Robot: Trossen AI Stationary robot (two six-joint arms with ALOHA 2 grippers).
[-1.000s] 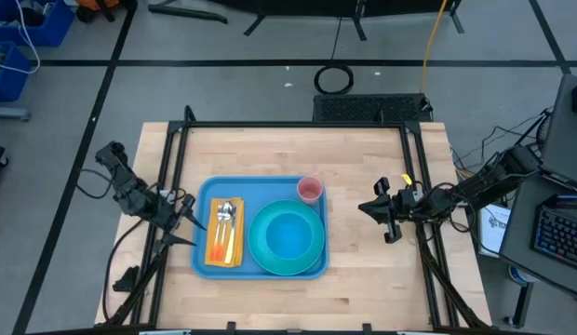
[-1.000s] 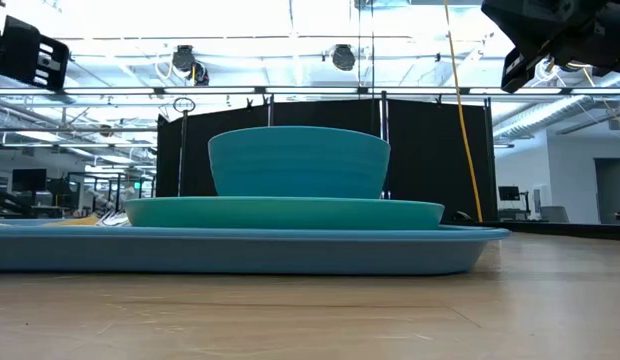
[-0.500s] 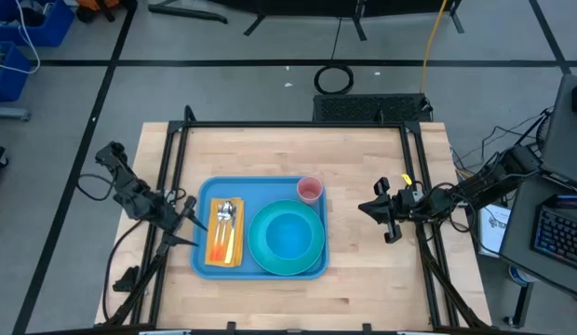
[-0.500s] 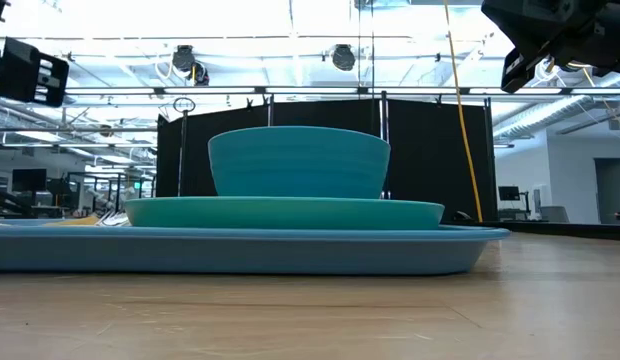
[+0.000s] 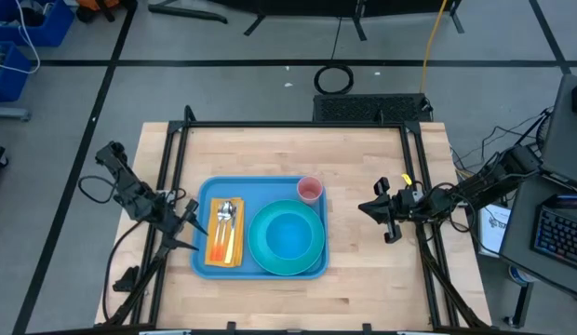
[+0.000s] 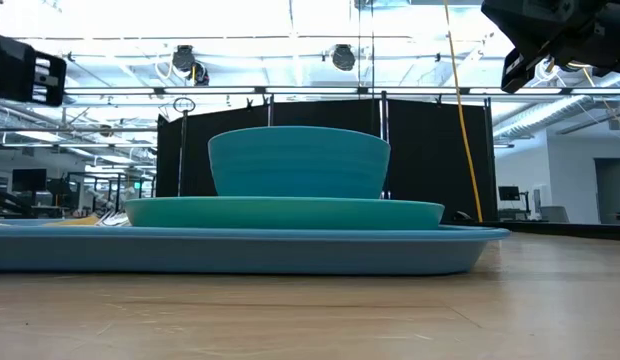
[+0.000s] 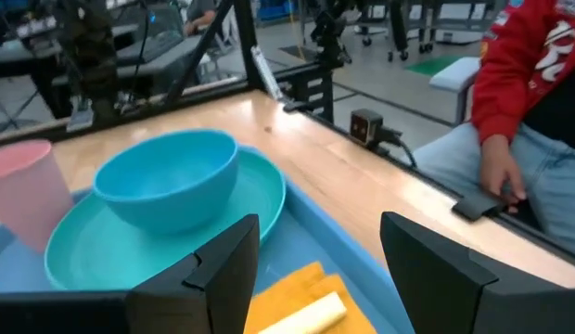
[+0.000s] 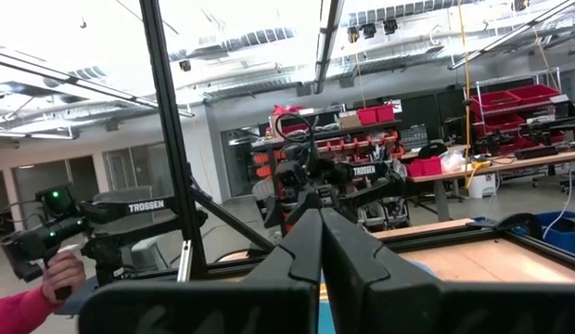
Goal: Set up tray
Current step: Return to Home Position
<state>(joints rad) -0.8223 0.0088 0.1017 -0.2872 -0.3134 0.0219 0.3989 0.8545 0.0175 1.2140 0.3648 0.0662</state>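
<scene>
Here's the tray [image 5: 266, 191] mid-table and it looks fully laid — bowl [image 5: 288, 234] on the teal plate [image 5: 255, 242], pink cup [image 5: 310, 190] at the far corner, cutlery [image 5: 226, 221] on the orange napkin [image 5: 217, 252] at its left end — so by my read only the arms' retreat home is left. The left gripper [image 5: 186, 214] hovers just off the tray's left edge, fingers spread wide and empty, while the right gripper [image 5: 386, 212] hangs over bare table [image 5: 363, 270] well to the tray's right, fingers pressed together on nothing. The only legible writing is the white TROSSEN lettering [image 8: 146, 207] on dark arm housing in the right wrist view.
</scene>
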